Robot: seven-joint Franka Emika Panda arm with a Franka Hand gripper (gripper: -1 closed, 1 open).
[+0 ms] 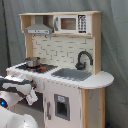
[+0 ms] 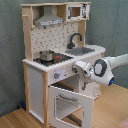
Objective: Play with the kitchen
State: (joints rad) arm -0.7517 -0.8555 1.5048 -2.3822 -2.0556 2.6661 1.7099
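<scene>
Pale-wood kitchen (image 2: pixel 55 70) stands against the grey backdrop in both exterior views; oven door (image 2: pixel 70 102) already hangs open; gripper (image 2: pixel 84 77) sits at the right-hand stove knob, below the counter's front edge, fingers' state I cannot tell; pot (image 2: pixel 47 55) on hob looks untouched; most play seems left.

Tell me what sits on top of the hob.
A small metal pot stands on the black hob of the kitchen, on a rear ring. A red-ringed burner beside it is bare. Whatever is inside the pot or under it cannot be seen.
</scene>
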